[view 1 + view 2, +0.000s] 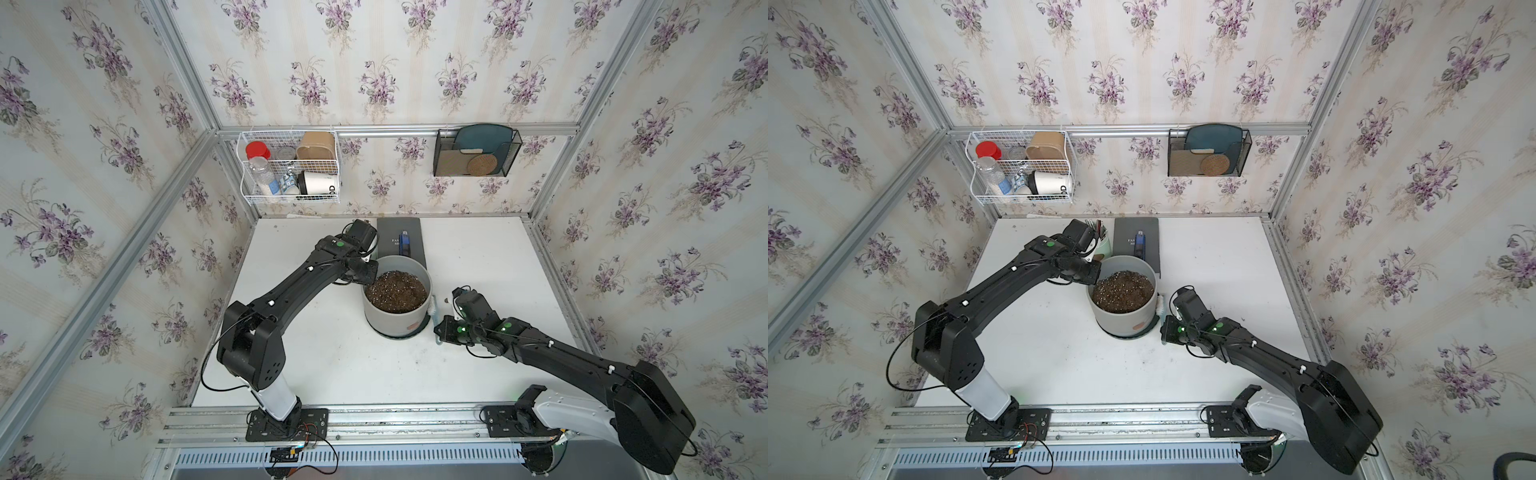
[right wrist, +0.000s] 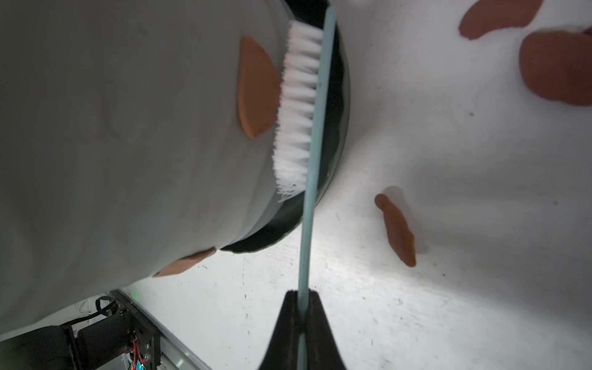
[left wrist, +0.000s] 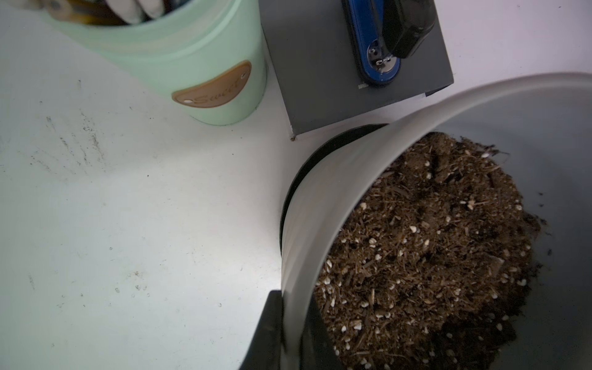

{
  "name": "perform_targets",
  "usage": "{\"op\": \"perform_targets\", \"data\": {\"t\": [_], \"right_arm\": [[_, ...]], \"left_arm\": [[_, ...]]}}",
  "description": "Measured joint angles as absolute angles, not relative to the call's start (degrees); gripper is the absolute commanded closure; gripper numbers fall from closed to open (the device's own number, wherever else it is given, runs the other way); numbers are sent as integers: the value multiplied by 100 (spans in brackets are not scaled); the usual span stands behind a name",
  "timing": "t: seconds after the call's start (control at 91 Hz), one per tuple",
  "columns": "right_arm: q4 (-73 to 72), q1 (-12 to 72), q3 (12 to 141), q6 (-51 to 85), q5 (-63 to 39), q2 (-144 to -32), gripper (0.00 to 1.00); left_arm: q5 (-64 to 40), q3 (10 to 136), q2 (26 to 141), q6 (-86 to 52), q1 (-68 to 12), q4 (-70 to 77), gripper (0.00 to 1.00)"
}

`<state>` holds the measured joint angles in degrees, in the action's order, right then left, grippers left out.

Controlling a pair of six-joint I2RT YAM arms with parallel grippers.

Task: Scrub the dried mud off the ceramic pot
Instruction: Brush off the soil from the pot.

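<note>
Mid-scrub: the left end effector (image 3: 293,309) clamps the rim of the ceramic pot (image 1: 395,320), standing mid-bench (image 1: 332,365), while the right end effector (image 2: 302,298), clamped on a brush (image 2: 299,105), sets bristles against the pot's wall beside the dried mud (image 2: 258,88), which the next stroke should cross.

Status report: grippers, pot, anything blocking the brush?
Left gripper shut on the ceramic pot rim. Right gripper shut on the brush handle, bristles beside a dried mud patch on the pot wall. Nothing blocking the brush.
</note>
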<state>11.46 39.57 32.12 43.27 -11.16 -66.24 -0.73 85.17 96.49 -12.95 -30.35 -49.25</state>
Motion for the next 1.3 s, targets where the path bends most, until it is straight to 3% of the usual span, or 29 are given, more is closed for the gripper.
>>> {"op": "perform_targets", "data": {"t": [0.539, 0.912, 1.143, 1.297], "right_arm": [[2060, 3874, 3269, 4241, -532, -5430, 100], [2567, 3651, 3251, 4165, -128, -5426, 100], [2587, 3636, 3293, 4007, -217, -5415, 100], [2502, 3638, 3245, 4005, -316, -5439, 100]], "left_arm": [[-60, 8527, 9651, -1284, -3039, -4954, 100], [-56, 8525, 9647, -1286, -3039, -4956, 99], [-123, 8582, 9605, -1321, -3030, -5035, 70], [-130, 8995, 9756, -1330, -3035, -4851, 63]]}}
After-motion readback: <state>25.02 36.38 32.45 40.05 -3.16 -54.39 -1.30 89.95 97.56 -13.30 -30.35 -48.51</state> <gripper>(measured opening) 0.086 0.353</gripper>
